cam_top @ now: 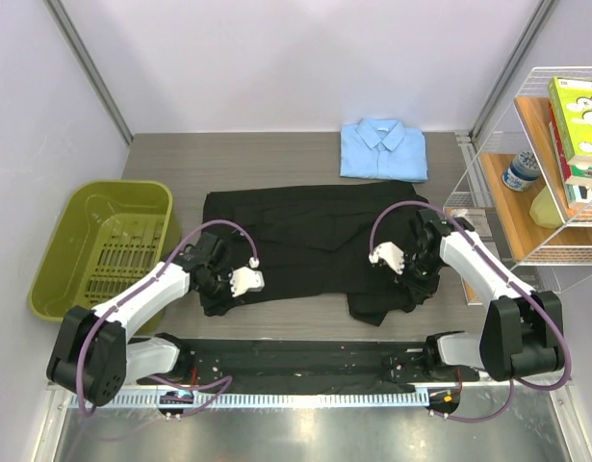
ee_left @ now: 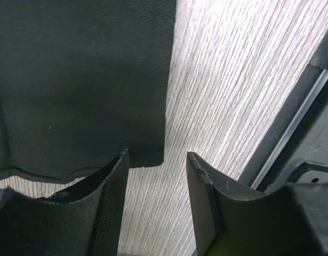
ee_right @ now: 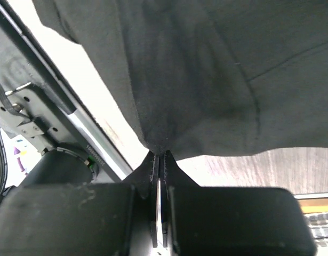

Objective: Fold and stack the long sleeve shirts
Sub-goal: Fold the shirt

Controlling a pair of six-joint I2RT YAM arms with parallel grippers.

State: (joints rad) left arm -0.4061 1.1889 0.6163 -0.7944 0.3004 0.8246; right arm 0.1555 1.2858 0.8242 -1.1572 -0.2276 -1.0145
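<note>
The black long sleeve shirt (cam_top: 305, 231) lies spread across the middle of the table. The light blue long sleeve shirt (cam_top: 383, 149) sits folded at the back. My left gripper (cam_top: 211, 281) is low at the black shirt's near left corner. In the left wrist view the left gripper (ee_left: 157, 160) stands open around the shirt's corner, its left finger (ee_left: 108, 208) overlapping the hem of the black shirt (ee_left: 78, 80). My right gripper (cam_top: 418, 268) is at the shirt's near right part. In the right wrist view the right gripper (ee_right: 159, 156) is shut on a pinch of the black shirt (ee_right: 206, 80).
A green bin (cam_top: 55, 260) stands at the left of the table. A white wire shelf (cam_top: 527, 192) with boxes and a bottle stands at the right. The black base rail (cam_top: 305, 361) runs along the near edge.
</note>
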